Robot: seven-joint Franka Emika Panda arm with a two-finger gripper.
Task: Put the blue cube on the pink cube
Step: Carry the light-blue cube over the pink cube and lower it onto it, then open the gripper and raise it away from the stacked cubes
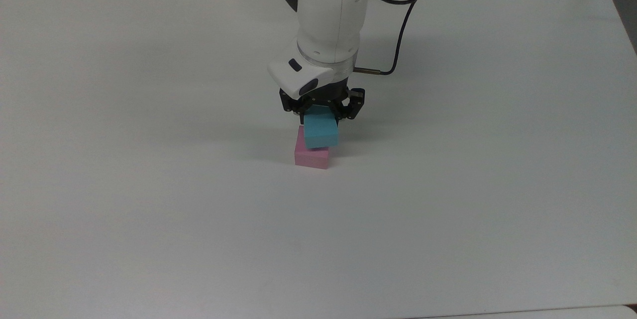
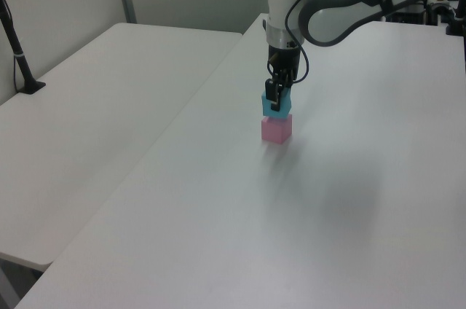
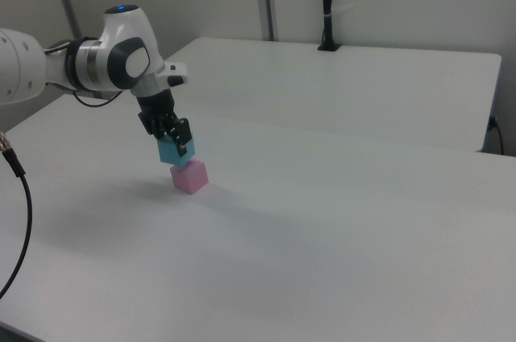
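— So where is the blue cube (image 1: 321,131) right now?

— Clamped between the fingers (image 1: 301,111) of the gripper (image 1: 322,110), directly over the pink cube (image 1: 310,158). From the left view the blue cube (image 2: 275,106) sits right above the pink cube (image 2: 277,129), their faces meeting or very nearly so; I cannot tell whether it rests its weight there.

— Is it squared up?

— Not quite. On the top view it is turned a little against the pink cube and sits toward the top view's right, leaving a pink strip bare along the top view's left.

— And the pink one?

— Flat on the white table (image 1: 149,209). The right view shows the gripper (image 3: 172,142) pointing straight down, gripping the blue cube (image 3: 172,152) above the pink cube (image 3: 190,176).
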